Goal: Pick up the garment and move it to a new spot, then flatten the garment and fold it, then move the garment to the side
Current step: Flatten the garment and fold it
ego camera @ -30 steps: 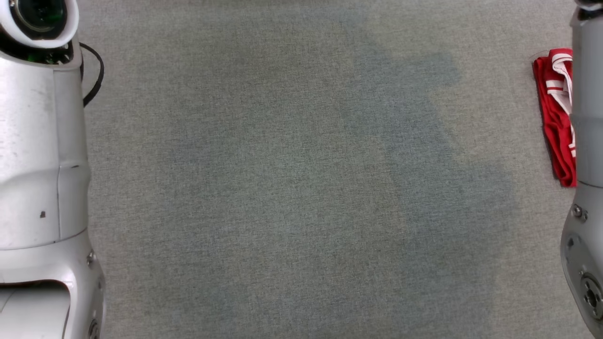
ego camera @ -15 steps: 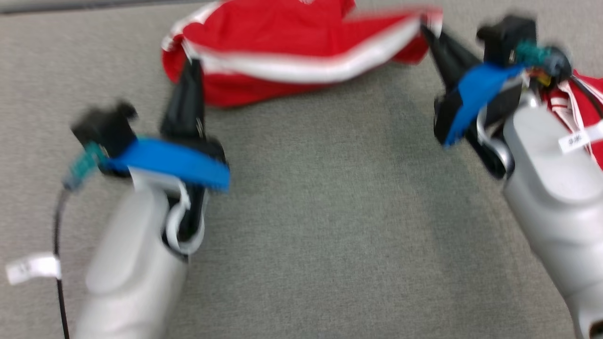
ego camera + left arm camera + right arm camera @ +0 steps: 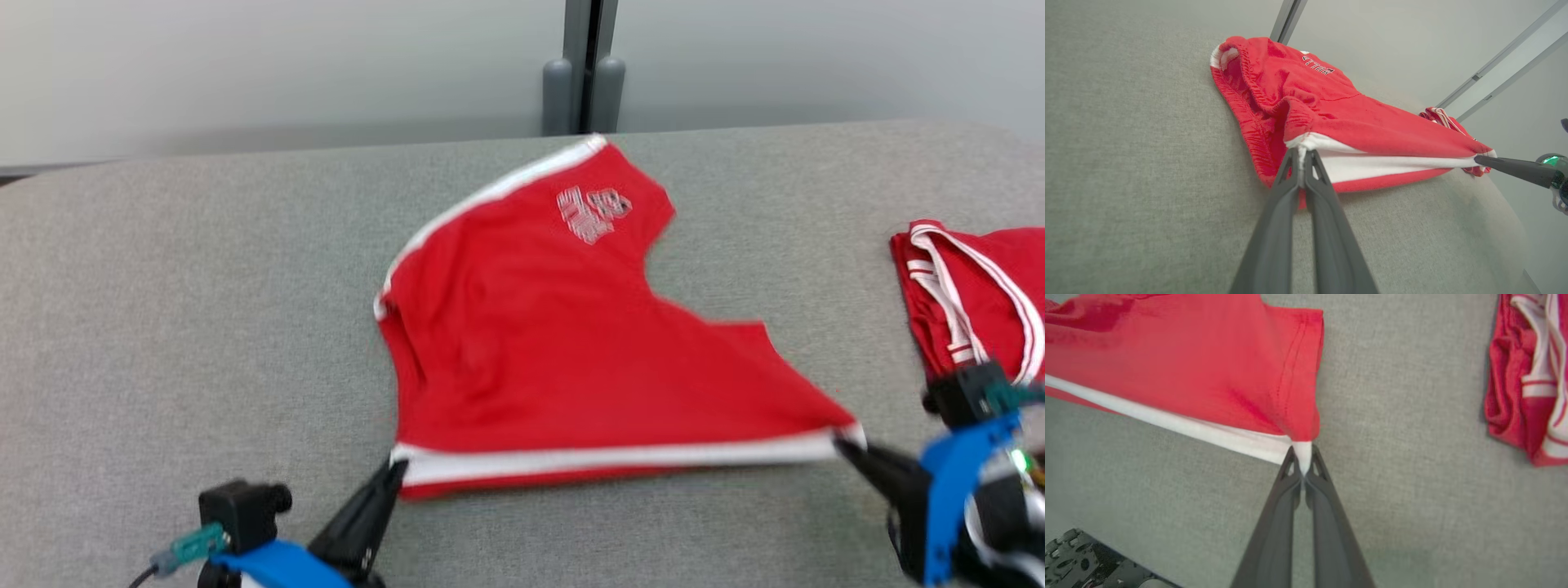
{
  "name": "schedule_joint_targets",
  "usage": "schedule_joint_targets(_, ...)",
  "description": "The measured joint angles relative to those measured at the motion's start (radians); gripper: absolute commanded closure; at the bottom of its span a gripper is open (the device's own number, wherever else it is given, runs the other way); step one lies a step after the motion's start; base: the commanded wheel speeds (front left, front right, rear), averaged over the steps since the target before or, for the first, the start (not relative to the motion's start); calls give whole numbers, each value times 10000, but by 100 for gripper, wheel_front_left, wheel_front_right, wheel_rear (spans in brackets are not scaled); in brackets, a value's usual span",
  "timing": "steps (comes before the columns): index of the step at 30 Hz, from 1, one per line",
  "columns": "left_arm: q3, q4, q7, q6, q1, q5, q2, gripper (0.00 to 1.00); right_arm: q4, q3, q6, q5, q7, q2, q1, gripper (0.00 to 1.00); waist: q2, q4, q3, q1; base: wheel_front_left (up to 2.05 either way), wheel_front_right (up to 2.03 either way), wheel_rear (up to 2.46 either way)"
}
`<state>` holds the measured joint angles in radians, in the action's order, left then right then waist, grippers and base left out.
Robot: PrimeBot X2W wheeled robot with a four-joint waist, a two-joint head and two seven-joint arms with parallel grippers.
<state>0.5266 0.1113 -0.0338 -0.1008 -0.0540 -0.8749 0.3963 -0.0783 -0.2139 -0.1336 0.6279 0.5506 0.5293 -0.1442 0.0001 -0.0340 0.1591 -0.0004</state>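
Note:
The garment is a pair of red shorts with white side stripes and a pale logo, spread over the grey table. Its near white-striped edge is stretched taut between my two grippers. My left gripper is shut on the near left corner; in the left wrist view its tips pinch the white band of the garment. My right gripper is shut on the near right corner; the right wrist view has its tips clamped on the white hem of the garment.
A second red-and-white garment lies bunched at the table's right edge, just beyond my right arm, and shows again in the right wrist view. A pale wall with a grey post stands behind the table's far edge.
The head camera has swung up from the bare table to the shorts. Both grippers, shut on the striped edge, have drawn it toward me, and the shorts now lie spread further over the table.

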Motion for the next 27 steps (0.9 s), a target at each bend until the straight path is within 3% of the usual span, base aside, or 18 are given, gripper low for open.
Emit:
schedule_joint_targets(7,77,-2849,1718,890,1967,-936,1183,100,4220,3461,2,-1509,3519,-2318,3819,100,0,10,-107,1,0,0,0)
schedule_joint_targets(11,13,-3921,2217,1210,2369,-1296,1588,100,6230,4280,13,-2234,4606,-3308,4521,100,-1,107,-49,2,0,0,0)
schedule_joint_targets(14,-67,-4286,2090,1273,2305,-1112,1653,100,6736,4213,15,-2493,4642,-3154,4193,100,0,193,0,2,0,0,0)
schedule_joint_targets(17,13,-4034,2044,1197,1834,-784,1557,100,6454,3760,15,-2518,4458,-2729,3393,100,-1,232,57,3,0,0,0)
schedule_joint_targets(27,102,-2115,1120,855,-585,-111,-84,100,3189,2002,25,-2525,2926,-1145,-468,100,0,689,481,4,0,0,0)
